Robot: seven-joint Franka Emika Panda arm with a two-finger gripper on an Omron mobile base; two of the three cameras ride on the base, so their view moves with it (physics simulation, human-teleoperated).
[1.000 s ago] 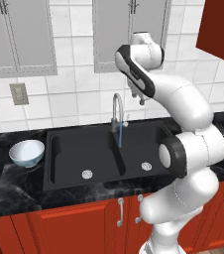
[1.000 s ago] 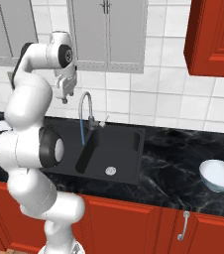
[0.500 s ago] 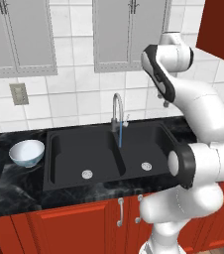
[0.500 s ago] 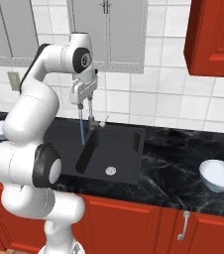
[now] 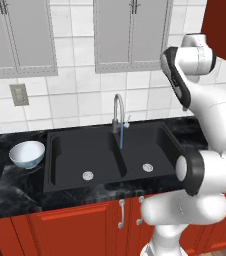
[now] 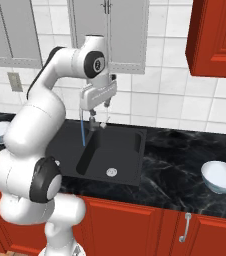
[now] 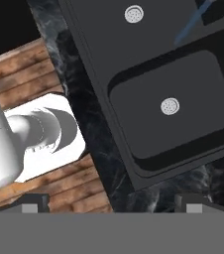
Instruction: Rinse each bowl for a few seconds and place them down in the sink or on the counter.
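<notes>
1. Arm has swung rightward since a second ago; gripper [image 6: 98,110] now hangs high over the sink [image 6: 105,150], fingers apart, empty.
2. Water runs from the faucet [image 5: 117,112].
3. Bowls sit on the counter [image 6: 180,155]: one left [image 5: 27,154], one right [image 6: 223,176].
4. Approach a rim from above; glossy, deep, rounded walls look slippery.

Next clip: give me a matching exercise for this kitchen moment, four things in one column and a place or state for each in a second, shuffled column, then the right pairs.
Things:
1. bowl on the left
2. bowl on the right
3. water stream
4. tool

Places or states:
A. falls from the faucet onto the divider between the sink basins
B. sits on the counter below the red wall cabinet
C. hangs in the air above the sink, holding nothing
D. sits on the counter below the wall outlet

Pairs: 1-D, 2-B, 3-A, 4-C
</notes>
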